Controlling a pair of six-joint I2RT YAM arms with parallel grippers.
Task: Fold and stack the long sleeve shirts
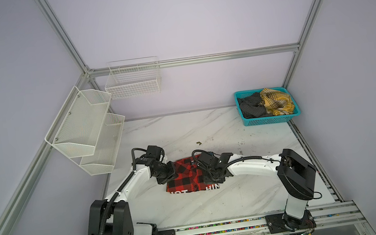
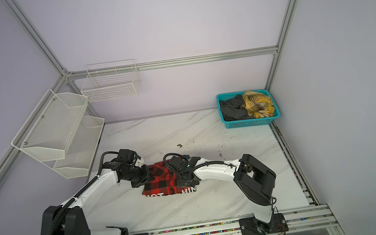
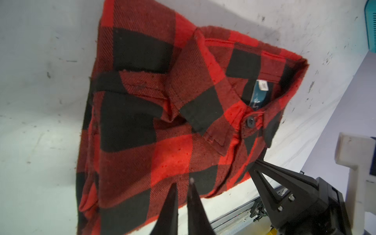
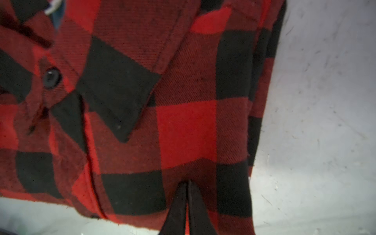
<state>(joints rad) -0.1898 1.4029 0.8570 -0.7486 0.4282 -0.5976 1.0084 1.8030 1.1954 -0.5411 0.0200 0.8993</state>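
Hanging on the left wall is a white mesh shelf (image 1: 79, 127), with a wire rack (image 1: 132, 81) on the far wall beside it. The left gripper (image 3: 182, 182) is reaching over the left part of the red-and-black check shirt (image 1: 185, 180), its fingers drawn almost together; whether they are pinching cloth cannot be told. The shirt is lying folded into a compact rectangle at the middle of the marble table (image 1: 207, 125), with its collar (image 3: 203, 101) toward the far side and white letters (image 1: 212, 187) along its near edge. The right gripper (image 4: 187, 181) is touching the shirt's right part with closed tips. A teal basket (image 1: 271, 120) is sitting in the far right corner, holding dark grey cloth (image 1: 252, 107) and yellow plaid cloth (image 1: 279, 103).
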